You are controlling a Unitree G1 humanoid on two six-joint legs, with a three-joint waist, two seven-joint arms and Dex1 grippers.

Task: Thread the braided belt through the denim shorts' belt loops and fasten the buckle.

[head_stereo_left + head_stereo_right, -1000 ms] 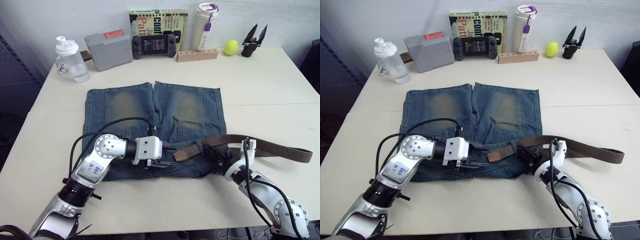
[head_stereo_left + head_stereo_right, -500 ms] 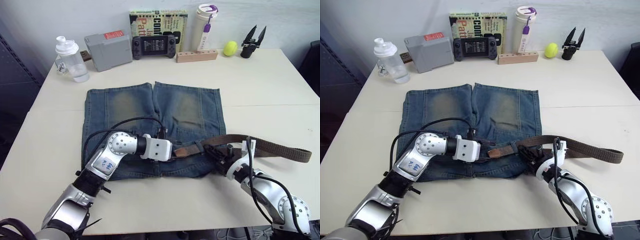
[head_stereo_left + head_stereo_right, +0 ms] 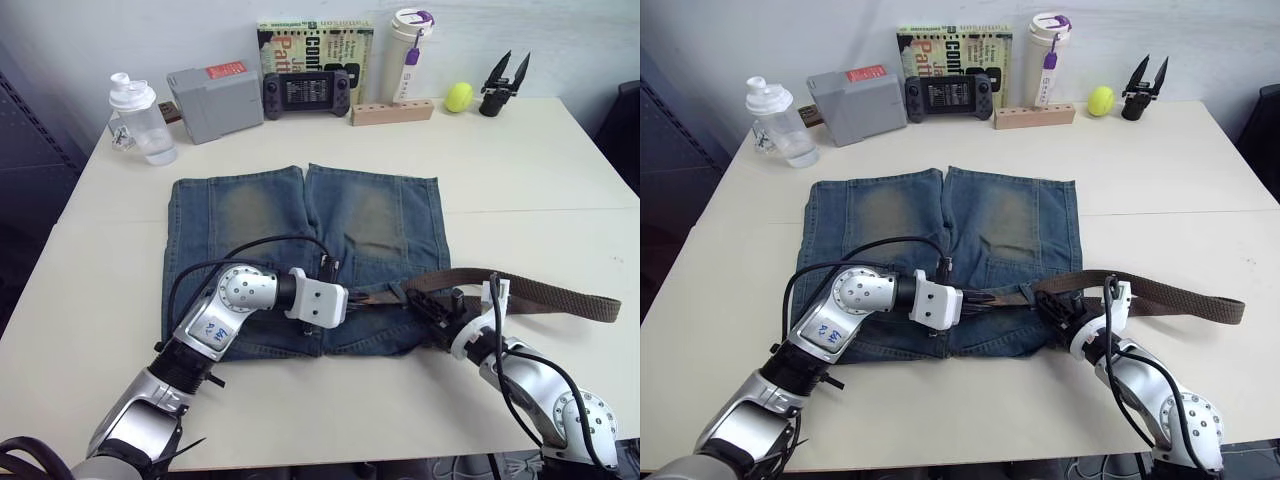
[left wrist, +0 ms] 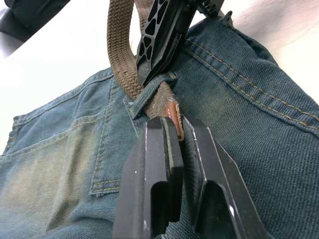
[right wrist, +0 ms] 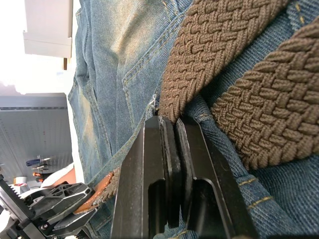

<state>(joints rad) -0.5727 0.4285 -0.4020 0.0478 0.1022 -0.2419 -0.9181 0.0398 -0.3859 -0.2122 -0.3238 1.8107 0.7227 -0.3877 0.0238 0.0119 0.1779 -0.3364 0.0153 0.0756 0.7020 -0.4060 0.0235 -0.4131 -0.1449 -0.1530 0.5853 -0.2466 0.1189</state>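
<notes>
The denim shorts (image 3: pixel 260 215) lie flat on the table, waistband toward me. The braided belt (image 3: pixel 540 292) runs from the table at the right onto the waistband and passes under a belt loop (image 4: pixel 149 92). My left gripper (image 3: pixel 358 298) lies over the waistband's middle, shut on the belt's tan leather end (image 4: pixel 172 107), just past that loop. My right gripper (image 3: pixel 428 308) is shut at the same belt loop, pinching the strap (image 5: pixel 209 55). Its black fingers (image 4: pixel 159 35) also show in the left wrist view. The buckle is out of view.
Along the table's back edge stand a clear bottle (image 3: pixel 140 118), a grey box (image 3: pixel 215 100), a game console (image 3: pixel 305 92), a book (image 3: pixel 315 40), a tumbler (image 3: pixel 408 52), a wooden block (image 3: pixel 393 110), a tennis ball (image 3: pixel 460 96) and a spare black gripper (image 3: pixel 500 85).
My left gripper has moved right along the waistband, from left of the tan end onto it, and closed on it. The right gripper has held its place at the loop.
</notes>
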